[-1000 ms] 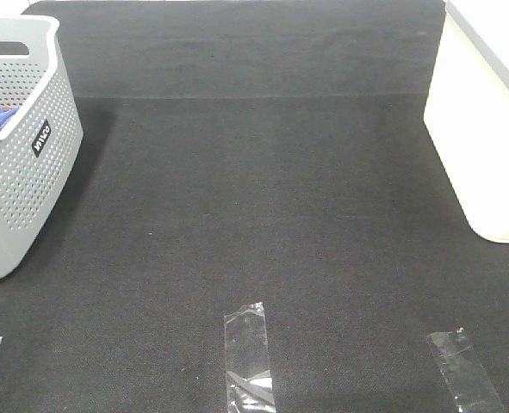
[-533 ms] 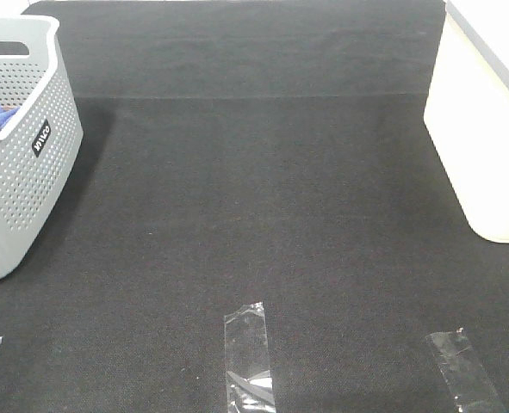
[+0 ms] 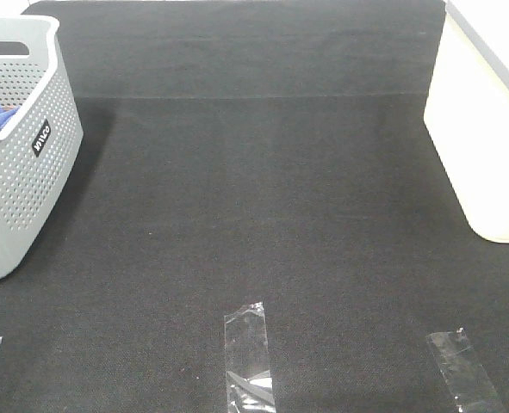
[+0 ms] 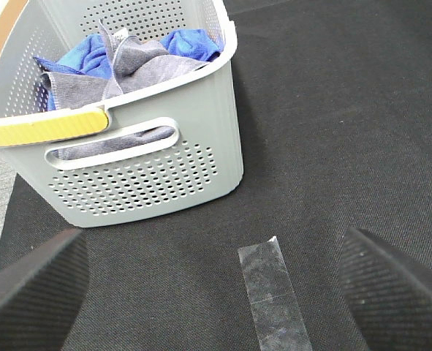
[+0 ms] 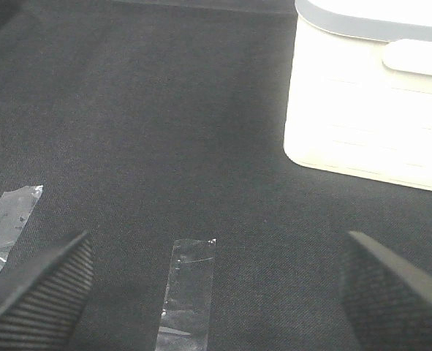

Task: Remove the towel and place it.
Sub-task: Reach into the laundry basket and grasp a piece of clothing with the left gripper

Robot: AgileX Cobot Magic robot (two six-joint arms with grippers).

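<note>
A black, finely woven mat (image 3: 263, 189) is covering the whole surface, with 3 clear tape strips (image 3: 248, 348) lying along its near edge. At the left a grey perforated plastic basket (image 3: 21, 172) is standing; the crumpled grey terry towel (image 4: 135, 62) is lying inside it, touching a blue cloth (image 4: 190, 40). A smooth white bin (image 3: 487, 129) is sitting at the right. The left gripper (image 4: 216, 292) and right gripper (image 5: 216, 296) are both hanging wide open, holding nothing.
</note>
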